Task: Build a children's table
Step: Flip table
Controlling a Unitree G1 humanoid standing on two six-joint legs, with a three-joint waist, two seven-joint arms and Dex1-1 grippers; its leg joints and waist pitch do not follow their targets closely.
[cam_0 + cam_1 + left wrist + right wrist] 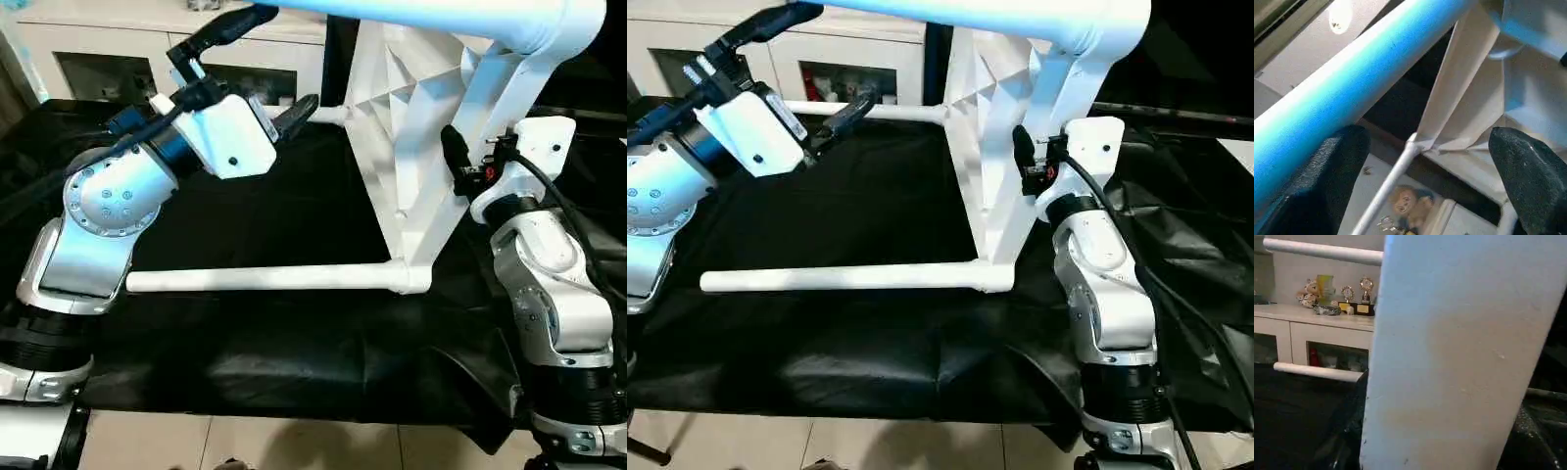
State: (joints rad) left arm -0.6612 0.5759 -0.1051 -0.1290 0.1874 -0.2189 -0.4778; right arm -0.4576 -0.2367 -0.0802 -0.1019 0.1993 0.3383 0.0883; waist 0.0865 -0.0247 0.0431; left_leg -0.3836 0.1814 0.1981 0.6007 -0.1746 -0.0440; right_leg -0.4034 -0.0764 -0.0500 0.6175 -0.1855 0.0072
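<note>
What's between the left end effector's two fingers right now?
Nothing is clamped. In the left wrist view the fingers stand wide apart; the gap looks through to a far table leg, while the upper leg passes beside one finger.

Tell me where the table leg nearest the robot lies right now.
In the head views, the nearest leg lies level on the black cloth, running from its corner socket toward the left arm.

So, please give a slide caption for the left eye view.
Tabletop stands on edge with legs fitted; right gripper at its edge, left gripper open.
</note>
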